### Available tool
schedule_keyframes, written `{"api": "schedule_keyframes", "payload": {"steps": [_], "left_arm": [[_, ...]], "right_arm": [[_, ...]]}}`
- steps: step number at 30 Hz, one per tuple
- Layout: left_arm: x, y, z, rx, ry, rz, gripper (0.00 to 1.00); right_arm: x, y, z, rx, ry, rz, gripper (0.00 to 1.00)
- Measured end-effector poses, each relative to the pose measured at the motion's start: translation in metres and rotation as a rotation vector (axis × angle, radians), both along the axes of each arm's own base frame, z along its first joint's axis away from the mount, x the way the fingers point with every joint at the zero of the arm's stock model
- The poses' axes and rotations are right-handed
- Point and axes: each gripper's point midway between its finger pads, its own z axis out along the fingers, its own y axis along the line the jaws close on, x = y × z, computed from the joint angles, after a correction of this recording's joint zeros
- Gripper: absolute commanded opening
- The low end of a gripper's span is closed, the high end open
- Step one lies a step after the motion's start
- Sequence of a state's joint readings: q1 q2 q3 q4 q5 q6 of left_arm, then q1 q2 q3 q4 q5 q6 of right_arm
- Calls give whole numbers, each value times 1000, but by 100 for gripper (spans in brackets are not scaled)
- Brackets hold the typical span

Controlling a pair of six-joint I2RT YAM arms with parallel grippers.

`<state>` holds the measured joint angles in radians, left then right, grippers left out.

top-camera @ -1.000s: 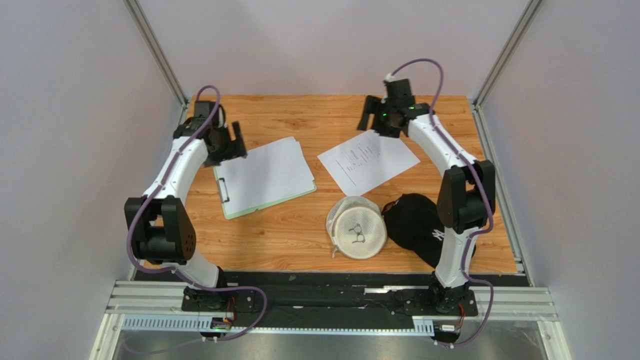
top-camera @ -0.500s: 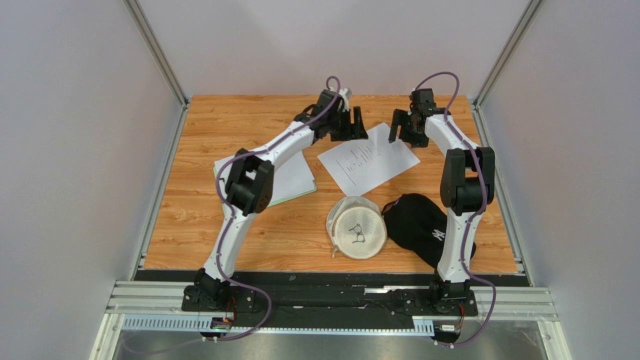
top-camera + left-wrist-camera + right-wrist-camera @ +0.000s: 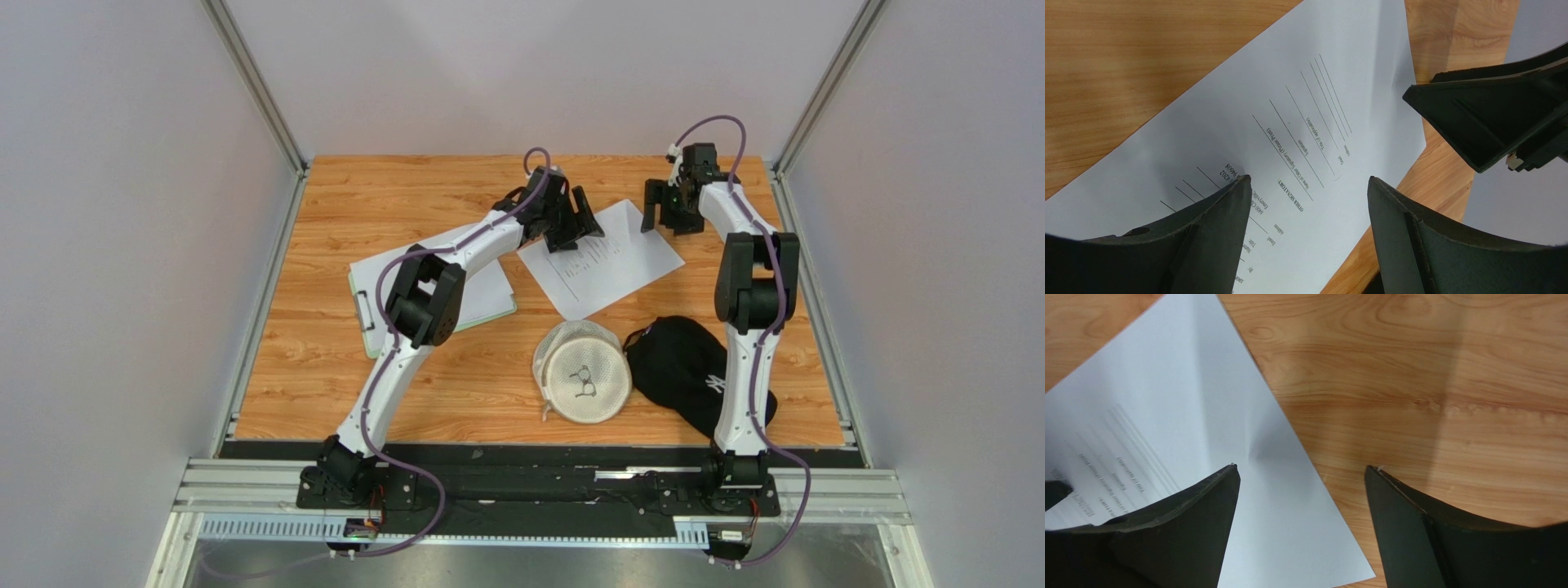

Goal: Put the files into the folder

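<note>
A printed white sheet [image 3: 604, 263] lies flat on the wooden table at the far middle. My left gripper [image 3: 574, 216] is open over its far left edge; in the left wrist view the sheet [image 3: 1290, 122] lies between and below the open gripper [image 3: 1309, 180]. My right gripper [image 3: 672, 206] is open at the sheet's far right corner, and in the right wrist view the sheet's edge [image 3: 1229, 416] runs under the gripper [image 3: 1300, 470]. The light-green clipboard [image 3: 367, 321] lies at the left with white sheets [image 3: 481, 292] on it, partly hidden by my left arm.
A round white mesh bag and a black cap [image 3: 687, 358] lie near the front of the printed sheet. Grey walls and metal frame posts close the table's left, right and far sides. The right gripper's fingers [image 3: 1499, 116] show close in the left wrist view.
My left arm has swung from the clipboard across to the printed sheet's far left edge. My right gripper has moved right, from the sheet's far edge to its far right corner.
</note>
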<state>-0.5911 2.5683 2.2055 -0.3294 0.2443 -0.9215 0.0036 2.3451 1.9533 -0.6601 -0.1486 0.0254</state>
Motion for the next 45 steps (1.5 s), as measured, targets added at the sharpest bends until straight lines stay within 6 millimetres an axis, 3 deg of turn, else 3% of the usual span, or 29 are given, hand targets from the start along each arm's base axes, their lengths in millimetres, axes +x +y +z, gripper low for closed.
{"api": "schedule_keyframes", "payload": {"steps": [8, 20, 30, 37, 40, 45], "left_arm": [[-2, -2, -1, -13, 29, 20, 78], [0, -6, 0, -24, 42, 0, 79], [-2, -5, 0, -40, 58, -23, 80], [-3, -9, 1, -59, 62, -52, 80], [-4, -10, 1, -63, 62, -66, 80], [-6, -12, 1, -68, 62, -85, 80]], "right_arm": [[-9, 23, 3, 113, 26, 79, 73], [-44, 65, 10, 375, 100, 128, 76], [-71, 55, 19, 573, 161, -52, 77], [-74, 48, 15, 695, 184, -202, 71], [-70, 53, 21, 741, 169, -198, 66], [-66, 57, 28, 758, 118, -139, 67]]}}
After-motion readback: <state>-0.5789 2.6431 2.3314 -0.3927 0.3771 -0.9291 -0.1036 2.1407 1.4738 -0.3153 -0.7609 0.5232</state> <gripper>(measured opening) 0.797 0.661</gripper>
